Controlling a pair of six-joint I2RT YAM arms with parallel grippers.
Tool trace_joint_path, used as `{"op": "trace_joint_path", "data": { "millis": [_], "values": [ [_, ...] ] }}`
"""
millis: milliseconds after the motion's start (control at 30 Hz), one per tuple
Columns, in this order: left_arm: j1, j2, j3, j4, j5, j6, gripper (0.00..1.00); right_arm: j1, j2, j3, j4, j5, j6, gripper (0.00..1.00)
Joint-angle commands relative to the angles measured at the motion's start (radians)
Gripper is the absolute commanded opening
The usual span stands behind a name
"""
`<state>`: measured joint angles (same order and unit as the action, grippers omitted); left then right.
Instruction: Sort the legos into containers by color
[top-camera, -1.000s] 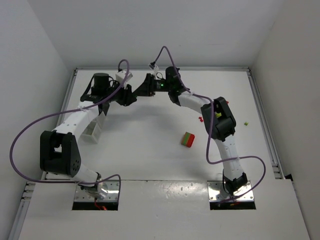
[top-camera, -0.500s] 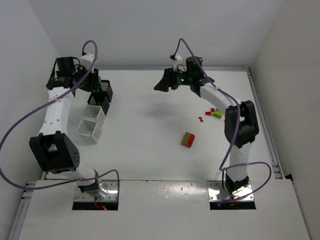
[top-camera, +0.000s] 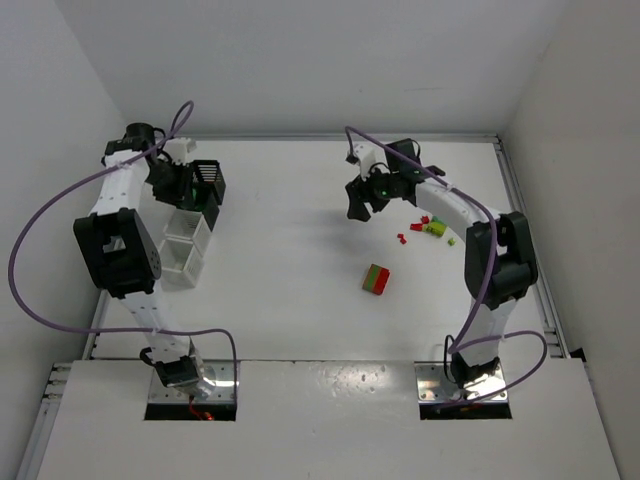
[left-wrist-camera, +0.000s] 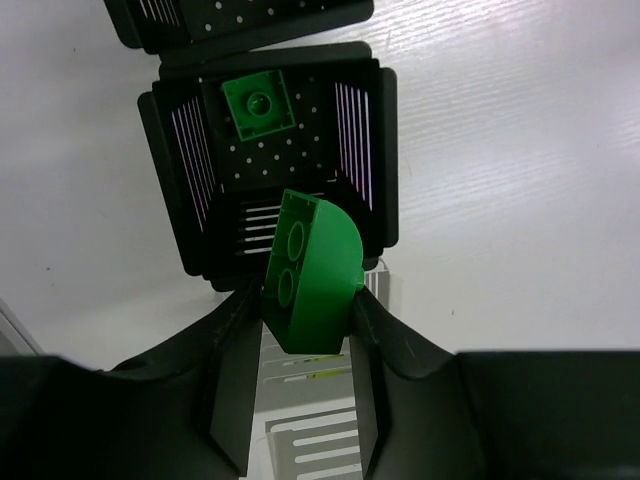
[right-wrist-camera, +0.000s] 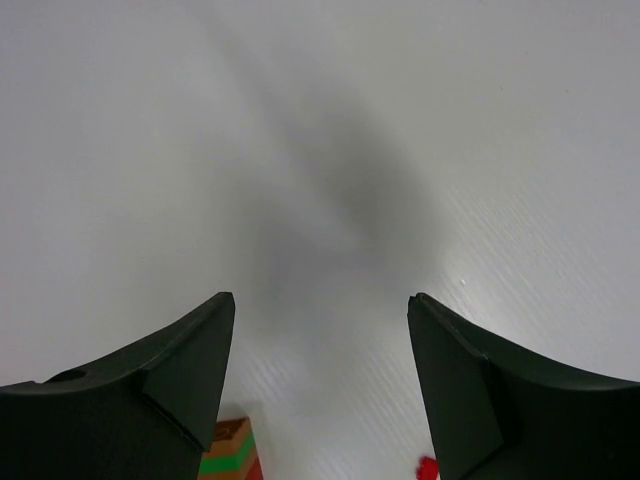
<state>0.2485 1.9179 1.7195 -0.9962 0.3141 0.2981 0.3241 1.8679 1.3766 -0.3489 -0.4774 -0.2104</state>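
My left gripper (left-wrist-camera: 305, 300) is shut on a green brick with a rounded end (left-wrist-camera: 312, 268). It hangs over a black mesh container (left-wrist-camera: 370, 130) that holds a small green square brick (left-wrist-camera: 258, 105). From above, that gripper (top-camera: 183, 185) is at the far end of the row of containers (top-camera: 185, 245), two black and two white. My right gripper (right-wrist-camera: 320, 300) is open with nothing between its fingers, over bare table. In the top view it (top-camera: 362, 200) hovers left of a scatter of small red and yellow-green legos (top-camera: 428, 226). A larger red block with a green band (top-camera: 376, 279) lies nearer.
A second black container (left-wrist-camera: 240, 15) sits beyond the first, and a white slotted one (left-wrist-camera: 320, 440) lies under the left fingers. The block's corner (right-wrist-camera: 228, 455) and one red lego (right-wrist-camera: 428, 466) show at the bottom of the right wrist view. Side walls stand close.
Both grippers were together at the back centre. The left arm swung left to the black containers with the green brick. The right gripper opened and moved toward the loose legos.
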Motion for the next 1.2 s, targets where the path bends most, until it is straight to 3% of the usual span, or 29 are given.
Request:
{"op": "trace_joint_path", "data": {
  "millis": [0, 300, 400, 533, 700, 833, 1033, 1133, 1167],
  "values": [
    [-0.022, -0.023, 0.055, -0.004, -0.017, -0.013, 0.23, -0.025, -0.053, 0.001, -0.019, 0.022, -0.070, 0.71],
    [-0.031, -0.011, 0.084, 0.025, -0.004, -0.031, 0.62, -0.062, -0.065, -0.050, -0.055, 0.040, -0.101, 0.71],
    [-0.031, -0.023, 0.094, 0.036, -0.017, -0.040, 0.66, -0.071, -0.099, -0.092, -0.064, 0.040, -0.110, 0.71],
    [-0.031, -0.072, 0.094, 0.090, -0.012, -0.050, 0.66, -0.082, -0.130, -0.131, -0.107, -0.006, -0.191, 0.62],
    [-0.041, -0.140, 0.094, 0.171, 0.115, -0.114, 0.69, -0.082, -0.151, -0.151, -0.297, -0.081, -0.369, 0.53],
    [-0.110, -0.183, 0.048, 0.171, 0.128, -0.114, 0.77, -0.062, -0.142, -0.151, -0.400, -0.081, -0.419, 0.53],
    [-0.187, -0.336, -0.168, 0.289, 0.105, -0.120, 0.81, 0.005, -0.202, -0.285, -0.328, -0.003, -0.274, 0.67],
    [-0.212, -0.376, -0.221, 0.309, 0.095, -0.131, 1.00, 0.050, -0.234, -0.339, -0.289, 0.051, -0.253, 0.73],
    [-0.212, -0.376, -0.221, 0.309, 0.095, -0.131, 1.00, 0.050, -0.234, -0.349, -0.289, 0.062, -0.244, 0.76]
  ]
}}
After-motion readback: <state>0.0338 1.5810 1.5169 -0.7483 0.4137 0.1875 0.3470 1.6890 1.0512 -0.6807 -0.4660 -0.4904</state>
